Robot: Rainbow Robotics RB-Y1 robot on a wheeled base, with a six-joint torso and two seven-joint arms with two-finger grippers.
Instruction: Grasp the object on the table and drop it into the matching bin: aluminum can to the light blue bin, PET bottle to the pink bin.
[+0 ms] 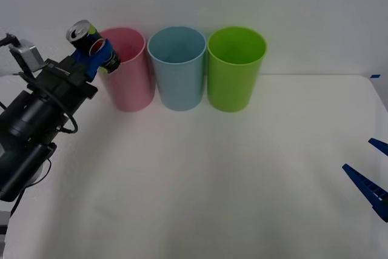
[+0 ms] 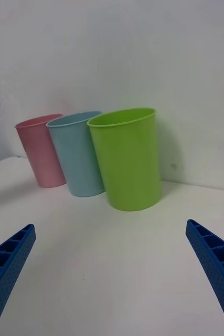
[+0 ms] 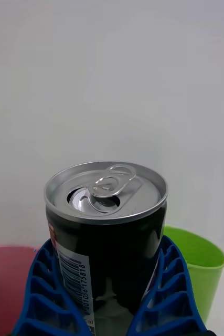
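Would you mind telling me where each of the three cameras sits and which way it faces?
Front view: above the arms, looking down at the table; left gripper holds the aluminum can raised beside the pink bin; right gripper open at the table's right edge.
Right wrist view: low over the table, facing the lime green bin, light blue bin and pink bin; own open fingers.
Left wrist view: behind the can's opened top; own fingers clamp it.
All share the lime green bin.

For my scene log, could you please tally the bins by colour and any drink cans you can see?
Pink bin: 1
Light blue bin: 1
Lime green bin: 1
Aluminum can, held in the left gripper: 1
Total: 4
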